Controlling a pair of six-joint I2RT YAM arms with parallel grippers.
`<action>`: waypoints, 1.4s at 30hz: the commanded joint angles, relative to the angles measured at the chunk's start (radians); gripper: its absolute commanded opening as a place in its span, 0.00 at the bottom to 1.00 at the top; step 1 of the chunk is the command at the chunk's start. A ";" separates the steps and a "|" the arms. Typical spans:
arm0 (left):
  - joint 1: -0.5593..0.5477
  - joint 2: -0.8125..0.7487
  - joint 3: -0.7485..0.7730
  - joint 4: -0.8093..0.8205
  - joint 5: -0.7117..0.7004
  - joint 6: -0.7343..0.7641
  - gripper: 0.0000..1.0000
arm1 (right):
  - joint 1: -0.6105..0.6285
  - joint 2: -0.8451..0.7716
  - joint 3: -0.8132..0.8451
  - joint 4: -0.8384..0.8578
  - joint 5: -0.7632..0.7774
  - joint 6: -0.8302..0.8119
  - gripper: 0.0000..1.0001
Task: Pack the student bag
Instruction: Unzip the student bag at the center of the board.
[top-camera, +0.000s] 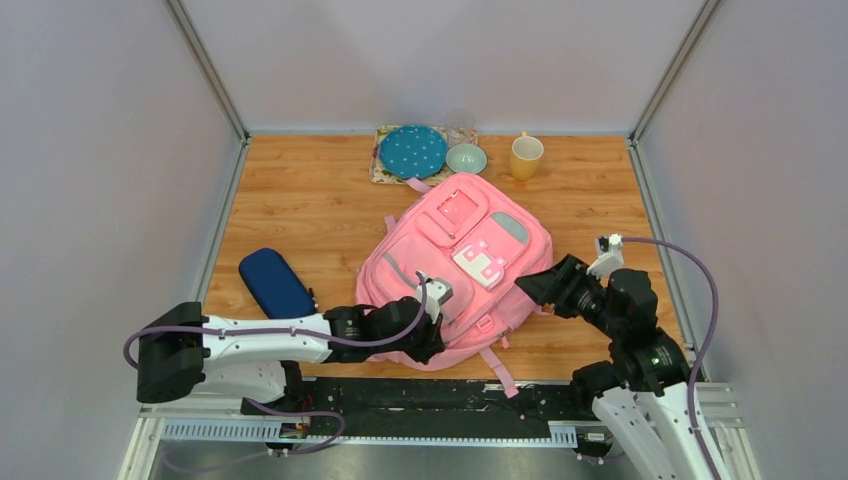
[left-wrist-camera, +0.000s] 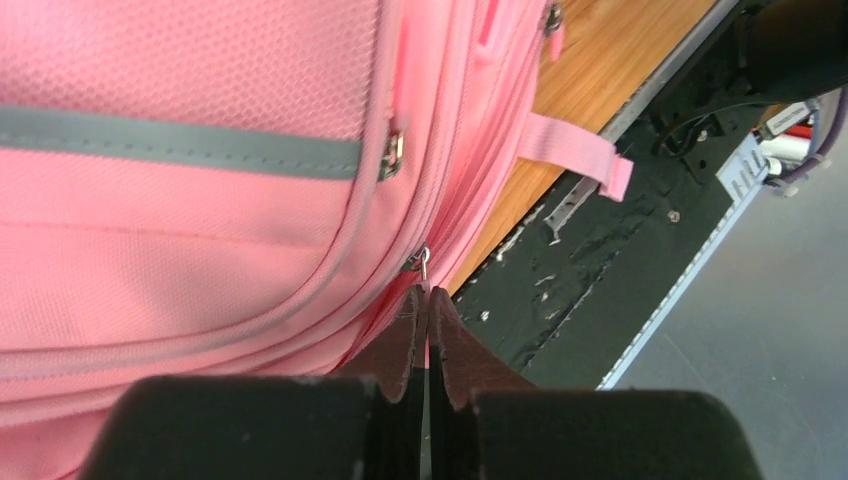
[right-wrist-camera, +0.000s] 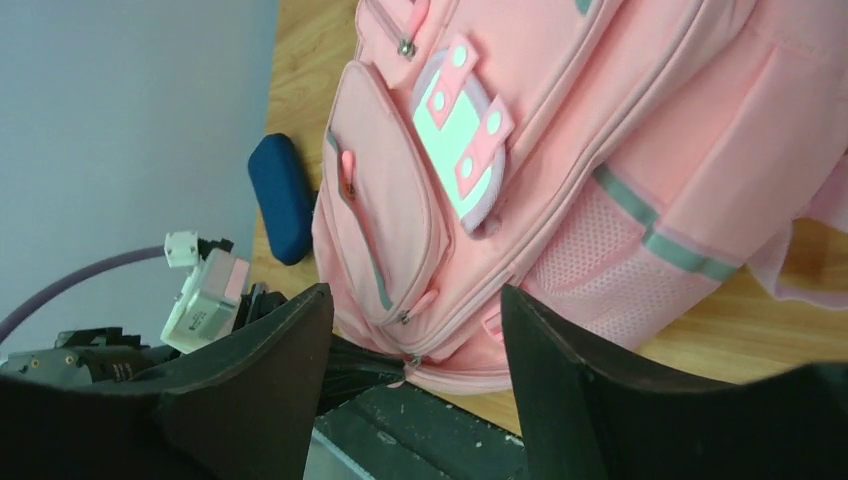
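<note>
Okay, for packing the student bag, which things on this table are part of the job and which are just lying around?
Part of the job:
- student bag, lying flat mid-table

Lying about:
- navy pouch left of the bag, though it may be meant for packing
- blue dotted plate
- green bowl
- yellow mug
- clear glass

The left arm and right arm share white links, black joints, purple cables, dark wedge jaws.

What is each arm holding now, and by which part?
Left gripper: fingers shut, apparently pinching the student bag's zip pull at its near edge. Right gripper: open, nothing held.
</note>
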 joint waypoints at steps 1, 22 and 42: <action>-0.018 0.028 0.112 0.042 0.069 0.072 0.00 | 0.019 -0.066 -0.126 -0.075 -0.152 0.159 0.65; -0.050 0.057 0.203 -0.019 0.026 0.081 0.05 | 0.610 0.155 -0.211 0.171 0.327 0.442 0.59; -0.058 0.184 0.221 -0.071 -0.049 -0.077 0.50 | 0.611 0.149 -0.207 0.143 0.376 0.411 0.60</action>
